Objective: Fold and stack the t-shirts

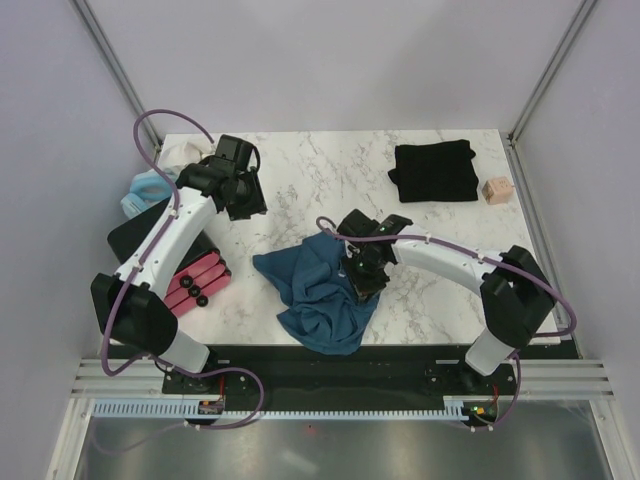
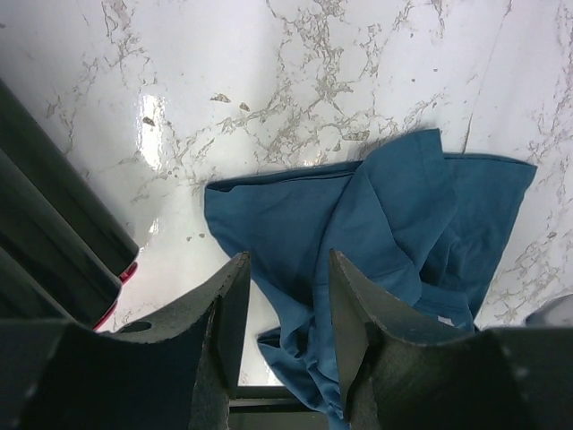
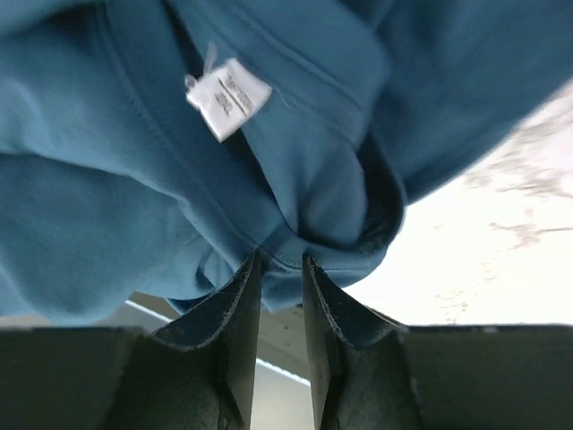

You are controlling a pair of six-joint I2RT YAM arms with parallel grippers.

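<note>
The dark teal-blue t-shirt lies crumpled at the table's front middle, one part hanging over the front edge. My right gripper is on its right side, part open at a hem fold of the shirt; the fingertips are at the cloth below a white label. My left gripper hovers open and empty over bare marble at the left, away from the shirt; its wrist view shows the shirt beyond the open gripper. The black t-shirt lies folded at the back right.
A small wooden block sits right of the black shirt. A pale blue ring-shaped item and a white object lie at the far left. A black tray and pink-red bars sit at the front left.
</note>
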